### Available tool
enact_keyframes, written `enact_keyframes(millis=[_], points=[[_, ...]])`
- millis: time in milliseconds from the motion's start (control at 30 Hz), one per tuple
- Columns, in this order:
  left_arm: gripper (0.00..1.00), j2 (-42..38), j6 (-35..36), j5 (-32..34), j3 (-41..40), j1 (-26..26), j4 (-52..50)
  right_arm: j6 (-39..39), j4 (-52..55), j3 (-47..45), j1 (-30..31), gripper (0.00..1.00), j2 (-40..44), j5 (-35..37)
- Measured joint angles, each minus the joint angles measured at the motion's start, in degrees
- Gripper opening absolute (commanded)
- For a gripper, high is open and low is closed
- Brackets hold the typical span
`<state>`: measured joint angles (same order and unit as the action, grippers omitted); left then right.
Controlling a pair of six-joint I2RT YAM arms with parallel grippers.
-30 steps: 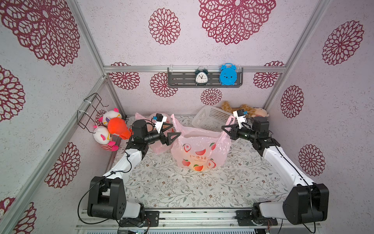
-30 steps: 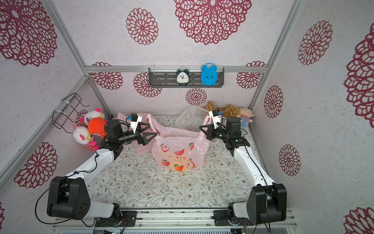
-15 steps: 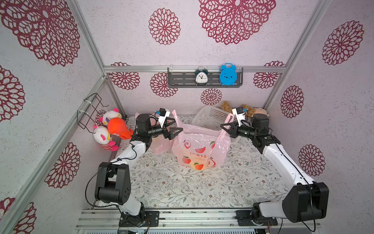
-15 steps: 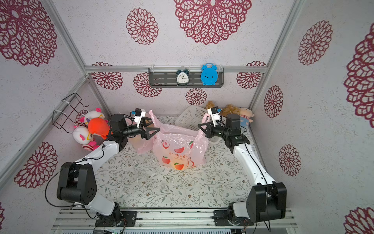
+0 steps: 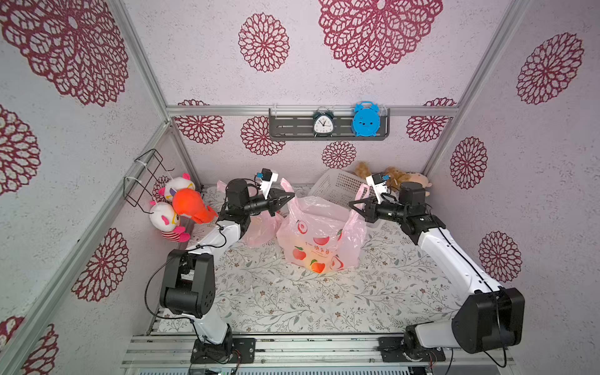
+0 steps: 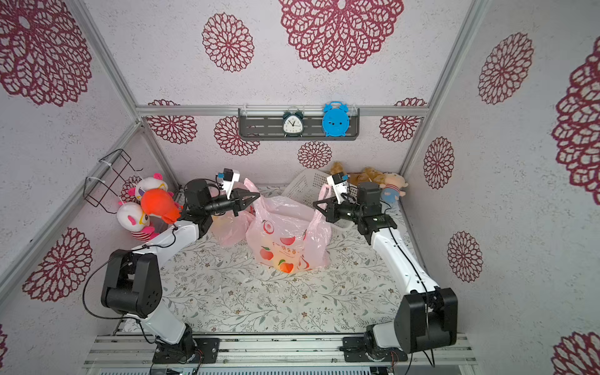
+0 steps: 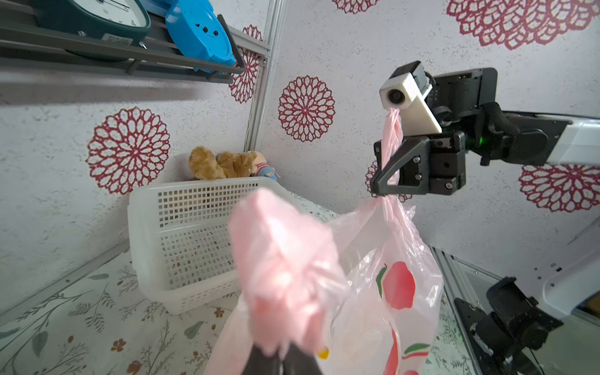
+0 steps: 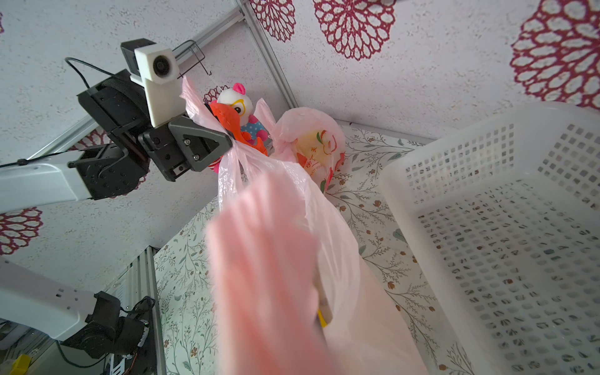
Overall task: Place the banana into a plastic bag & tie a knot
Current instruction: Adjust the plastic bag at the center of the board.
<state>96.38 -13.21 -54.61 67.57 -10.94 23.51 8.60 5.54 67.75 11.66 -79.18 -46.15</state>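
table: floral cloth [image 5: 292,302], arm bases at the near edge
plastic bag: pink, peach print [image 5: 319,240], mid table in both top views [image 6: 285,237], held up by its two handles, mouth stretched between the arms; can't tell if the bottom touches the cloth
banana: inside plastic bag, only a yellow bit shows through the film [image 8: 322,317], rest hidden
left gripper: [image 5: 291,196] jaws closed, pinching the bag's left handle; handle end pokes up past the tips
right gripper: [image 5: 351,204] jaws closed, pinching the right handle, clear in left wrist view [image 7: 378,190]
second bag: pink, bunched [image 5: 259,227], under the left arm, just beside plastic bag
basket: white [image 5: 334,186], behind the bag, tilted
plush toys: left wall [image 5: 181,207]; brown ones in the back right corner [image 5: 396,177]
shelf: back wall [image 5: 292,130], two clocks on it
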Motion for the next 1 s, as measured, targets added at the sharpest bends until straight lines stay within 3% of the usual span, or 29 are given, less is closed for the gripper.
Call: enact_keyframes(millis=[200, 567, 800, 1000], points=[[0.00, -8.3, 2.3, 16.4, 3.8, -3.8, -18.2, -1.2, 4.2, 2.6, 0.7, 0.00, 0.3, 3.7], [0.00, -23.6, 1.7, 45.0, 23.7, -15.3, -55.1, -1.5, 10.1, 9.4, 4.0, 0.00, 8.1, 4.3], [0.00, -23.4, -0.3, 52.4, 28.9, -16.8, -69.9, -1.9, 12.0, 10.3, 4.6, 0.00, 9.6, 0.8], [0.00, -13.8, 2.0, 53.7, 29.1, -16.5, -74.7, -8.7, 12.0, 8.0, 4.6, 0.00, 2.5, -0.7]])
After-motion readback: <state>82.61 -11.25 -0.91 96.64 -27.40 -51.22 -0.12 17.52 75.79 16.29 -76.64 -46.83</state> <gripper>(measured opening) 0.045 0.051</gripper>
